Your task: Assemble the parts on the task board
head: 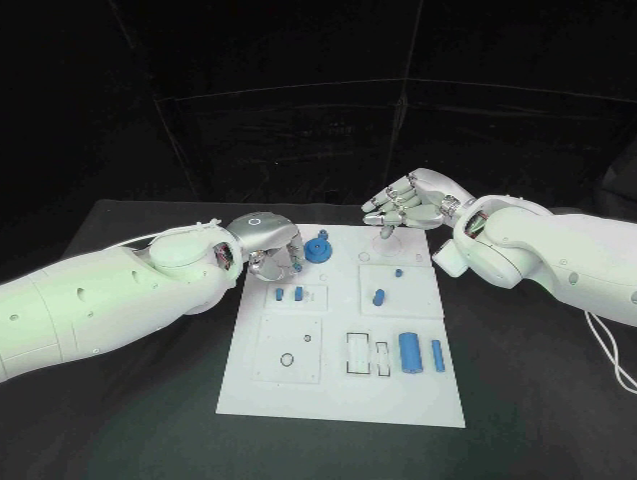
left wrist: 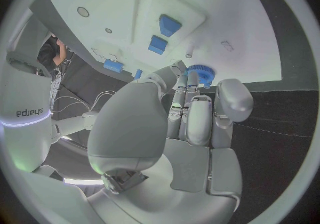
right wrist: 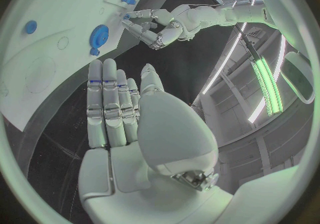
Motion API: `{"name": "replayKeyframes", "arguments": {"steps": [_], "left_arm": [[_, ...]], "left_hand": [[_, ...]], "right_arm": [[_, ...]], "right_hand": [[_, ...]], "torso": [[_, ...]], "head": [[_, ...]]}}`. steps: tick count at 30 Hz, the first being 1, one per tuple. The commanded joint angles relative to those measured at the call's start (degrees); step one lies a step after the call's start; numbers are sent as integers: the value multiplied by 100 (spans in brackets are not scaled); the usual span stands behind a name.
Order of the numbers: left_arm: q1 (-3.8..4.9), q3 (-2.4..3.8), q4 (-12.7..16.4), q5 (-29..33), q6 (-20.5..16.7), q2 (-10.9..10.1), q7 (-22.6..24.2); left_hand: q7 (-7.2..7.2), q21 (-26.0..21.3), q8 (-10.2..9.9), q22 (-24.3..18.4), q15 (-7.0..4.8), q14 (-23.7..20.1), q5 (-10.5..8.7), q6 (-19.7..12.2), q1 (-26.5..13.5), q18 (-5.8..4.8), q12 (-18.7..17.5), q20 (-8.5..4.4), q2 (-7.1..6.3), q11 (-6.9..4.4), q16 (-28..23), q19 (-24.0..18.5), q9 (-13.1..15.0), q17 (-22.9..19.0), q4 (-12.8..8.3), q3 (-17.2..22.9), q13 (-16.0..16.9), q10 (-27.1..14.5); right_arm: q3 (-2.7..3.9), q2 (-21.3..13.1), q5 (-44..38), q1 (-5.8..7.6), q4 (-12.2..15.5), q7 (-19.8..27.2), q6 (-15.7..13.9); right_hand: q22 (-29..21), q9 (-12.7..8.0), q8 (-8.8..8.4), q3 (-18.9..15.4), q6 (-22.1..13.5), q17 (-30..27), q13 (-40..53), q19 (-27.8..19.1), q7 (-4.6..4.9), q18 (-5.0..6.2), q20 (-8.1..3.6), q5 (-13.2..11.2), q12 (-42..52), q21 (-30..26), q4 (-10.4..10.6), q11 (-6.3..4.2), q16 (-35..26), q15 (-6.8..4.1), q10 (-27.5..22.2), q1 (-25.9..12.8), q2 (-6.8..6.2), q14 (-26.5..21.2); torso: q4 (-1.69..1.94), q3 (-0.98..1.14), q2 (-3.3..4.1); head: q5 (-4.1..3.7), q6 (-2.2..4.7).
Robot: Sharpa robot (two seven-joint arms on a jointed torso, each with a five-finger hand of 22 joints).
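The white task board (head: 340, 385) lies in the middle of the black table. A blue gear (head: 318, 248) stands near its far left corner, also seen as the gear (left wrist: 199, 72) and the gear (right wrist: 100, 34). My left hand (head: 268, 250) is beside the gear with its fingers (left wrist: 183, 88) curled down toward the board. A small blue piece (head: 301, 265) shows right at the fingertips, and I cannot tell whether it is held. My right hand (head: 405, 205) hovers over the board's far edge, fingers (right wrist: 110, 101) close together, holding nothing.
Two small blue pieces (head: 289, 294) lie left of the board's middle. A blue piece (head: 380, 296) and a small one (head: 399, 271) lie on the right. A blue cylinder (head: 409, 352) and a slimmer piece (head: 438, 353) lie nearer me. A white cable (head: 621, 370) trails at the right.
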Motion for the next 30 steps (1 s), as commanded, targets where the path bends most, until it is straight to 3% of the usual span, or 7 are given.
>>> {"name": "replayKeyframes", "arguments": {"steps": [1, 9, 30], "left_arm": [[6, 9, 48, 177, 169, -70, -12], [9, 10, 44, 210, 412, -165, -113], [10, 9, -117, 215, 516, -33, -216]], "left_hand": [[-3, 20, -24, -3, -33, 83, 10, 51, -4, -64, -29, 3, -45, -3, 11, 55, 0, -2, 15, 37, 6, 52], [-4, 14, -32, -5, -32, 82, 10, 47, -20, -63, -49, 4, -59, -2, 7, 53, -2, -9, 19, 39, 6, 52], [-3, -7, -40, -18, -30, 77, 9, 40, -39, -59, -71, 5, -71, 0, -4, 47, -4, -29, 26, 43, 6, 51]], "right_arm": [[3, -8, -4, 10, 10, 47, 8], [3, -7, -4, 10, 8, 45, 11], [3, -5, -4, 10, 13, 42, 10]], "right_hand": [[-6, 0, 12, 1, -22, -8, -6, 18, -2, 25, 28, 24, -13, -38, -43, 2, -35, -10, -28, -6, 73, 3], [-6, 0, 12, 1, -22, -8, -6, 18, -2, 25, 28, 24, -13, -38, -43, 2, -35, -10, -28, -6, 73, 3], [-12, 0, 13, 0, -21, -8, -11, 22, -1, 24, 28, 22, -13, -46, -39, 2, -43, -9, -28, -18, 83, 7]], "torso": [[1, -4, -2], [4, -4, -3], [-2, -1, -1]], "head": [[-2, -2], [1, -6], [4, -16]]}}
